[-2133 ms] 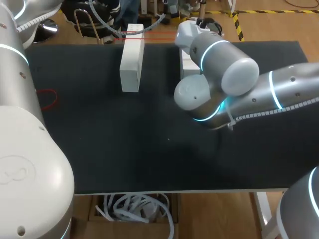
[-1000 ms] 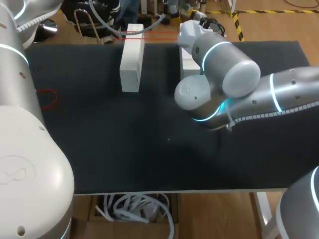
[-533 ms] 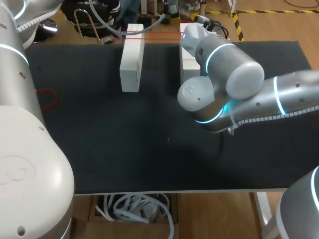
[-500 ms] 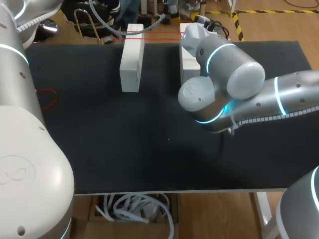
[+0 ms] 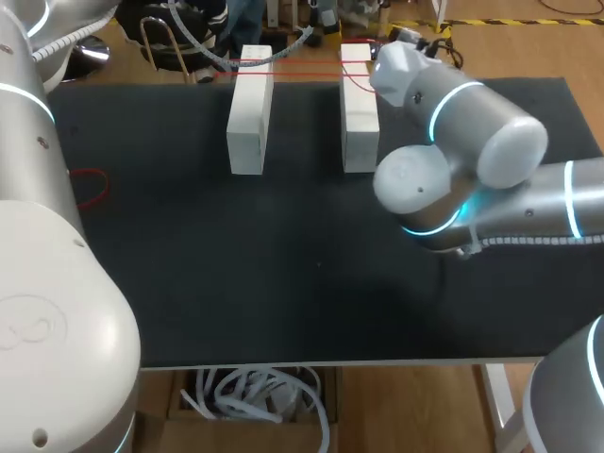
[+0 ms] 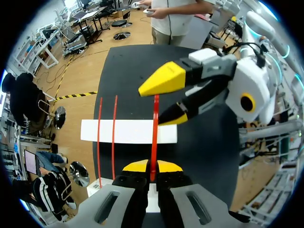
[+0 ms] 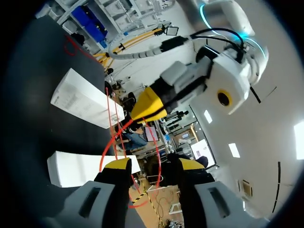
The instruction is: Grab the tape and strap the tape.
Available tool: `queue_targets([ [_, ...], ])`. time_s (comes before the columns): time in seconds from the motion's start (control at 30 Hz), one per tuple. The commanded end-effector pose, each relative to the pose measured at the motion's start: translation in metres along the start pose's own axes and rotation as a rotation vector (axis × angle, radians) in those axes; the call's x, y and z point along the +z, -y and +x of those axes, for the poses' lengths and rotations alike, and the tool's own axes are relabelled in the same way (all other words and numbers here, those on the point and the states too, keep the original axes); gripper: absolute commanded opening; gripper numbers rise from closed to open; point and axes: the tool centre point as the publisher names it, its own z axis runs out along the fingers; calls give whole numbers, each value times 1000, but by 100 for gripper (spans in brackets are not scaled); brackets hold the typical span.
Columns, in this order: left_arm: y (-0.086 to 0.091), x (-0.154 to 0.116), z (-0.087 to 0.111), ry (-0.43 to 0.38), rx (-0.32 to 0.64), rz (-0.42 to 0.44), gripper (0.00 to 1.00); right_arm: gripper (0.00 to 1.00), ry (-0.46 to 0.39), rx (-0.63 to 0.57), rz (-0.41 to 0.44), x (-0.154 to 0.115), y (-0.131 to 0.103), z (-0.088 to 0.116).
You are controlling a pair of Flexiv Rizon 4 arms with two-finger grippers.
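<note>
Plainly, red tape (image 6: 153,137) lay stretched across 2 white blocks (image 5: 249,109).
Left gripper (image 6: 152,167) was pinched tight on 1 strand; right gripper (image 7: 154,165) stood open, tape looping between its fingers.

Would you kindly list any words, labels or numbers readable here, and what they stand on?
None can be read.
Left block: faint grey marks on its side, too blurred to read.
Right block, red tape, table: no text visible.
</note>
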Motion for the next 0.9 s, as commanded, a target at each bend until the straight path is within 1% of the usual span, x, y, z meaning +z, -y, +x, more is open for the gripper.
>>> queue_targets([
  [0.03, 1, 0, 0, 0, -1, -4, 0, 36, -161, 28, -87, -18, 13, -15],
  [0.2, 1, 0, 0, 0, -1, -4, 0, 37, -213, 34, -140, -27, 25, -18],
  [0.4, 1, 0, 0, 0, -1, -4, 0, 36, -270, 71, -196, -28, 31, -20],
  [0.5, 1, 0, 0, 0, -1, -4, 0, 34, -277, 76, -212, -30, 34, -21],
  [0.7, 1, 0, 0, 0, -1, -4, 0, 35, -271, 78, -211, -41, 51, -35],
  [0.9, 1, 0, 0, 0, -1, -4, 0, 35, -254, 94, -157, -46, 77, -42],
])
